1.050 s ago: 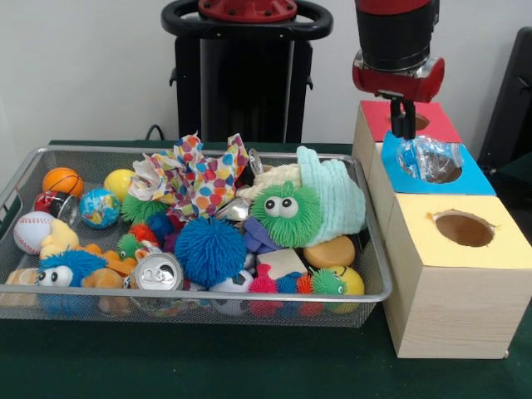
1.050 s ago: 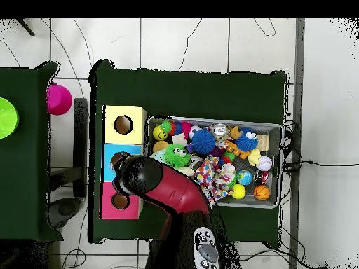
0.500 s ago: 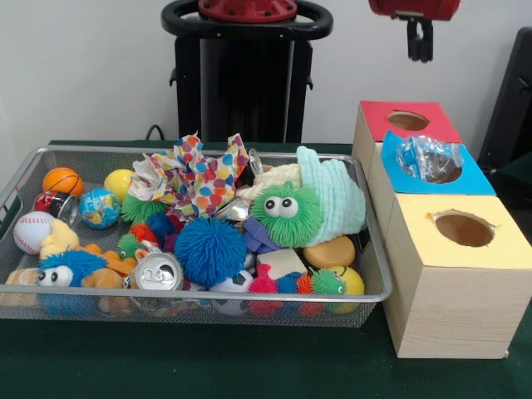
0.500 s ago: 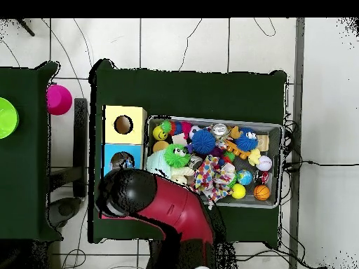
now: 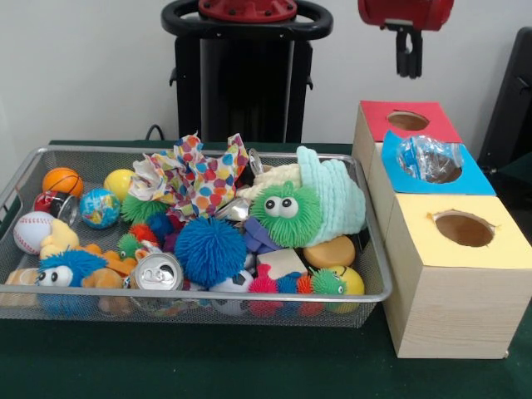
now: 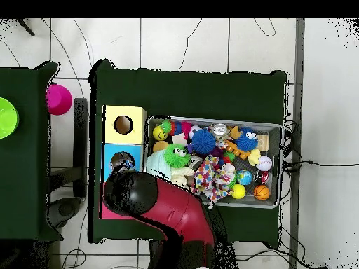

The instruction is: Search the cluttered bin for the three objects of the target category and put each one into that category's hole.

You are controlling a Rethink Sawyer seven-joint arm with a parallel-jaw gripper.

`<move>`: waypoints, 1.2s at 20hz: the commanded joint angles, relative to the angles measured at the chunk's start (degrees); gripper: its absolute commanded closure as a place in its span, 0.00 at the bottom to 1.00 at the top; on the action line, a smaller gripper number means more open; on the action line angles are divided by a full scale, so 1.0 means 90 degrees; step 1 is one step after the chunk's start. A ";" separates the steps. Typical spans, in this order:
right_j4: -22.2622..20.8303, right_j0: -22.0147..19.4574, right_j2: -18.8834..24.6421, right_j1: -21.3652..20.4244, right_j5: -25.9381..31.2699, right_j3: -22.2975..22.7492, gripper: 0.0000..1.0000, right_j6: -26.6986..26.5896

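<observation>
A crumpled clear plastic bottle (image 5: 428, 158) lies across the hole of the blue-topped box (image 5: 478, 179), sticking out of it. My gripper (image 5: 405, 73) hangs high above the red-topped box (image 5: 378, 116), closed, with nothing in it. In the overhead view the arm (image 6: 161, 207) covers the red box and hides the gripper; the plastic bottle (image 6: 125, 164) shows at the blue box (image 6: 111, 155). A silver drink can (image 5: 158, 273) stands at the front of the wire bin (image 5: 249, 295), and another can (image 5: 56, 204) lies at its left end.
The yellow-topped box (image 5: 507, 245) stands nearest the camera with its hole unblocked. The bin holds several balls, fuzzy toys, a green googly-eyed puff (image 5: 285, 212), a mint cloth (image 5: 337, 195) and polka-dot paper (image 5: 195, 174). A pink cup (image 6: 59, 99) sits beside a side table.
The gripper rose from the plastic bottle on the blue box to well above the boxes, then shifted slightly left and down. The bottle stayed on the blue hole.
</observation>
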 commanded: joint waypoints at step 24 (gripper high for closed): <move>0.0259 -0.0186 0.1351 0.0231 -0.2616 0.2062 1.00 0.1139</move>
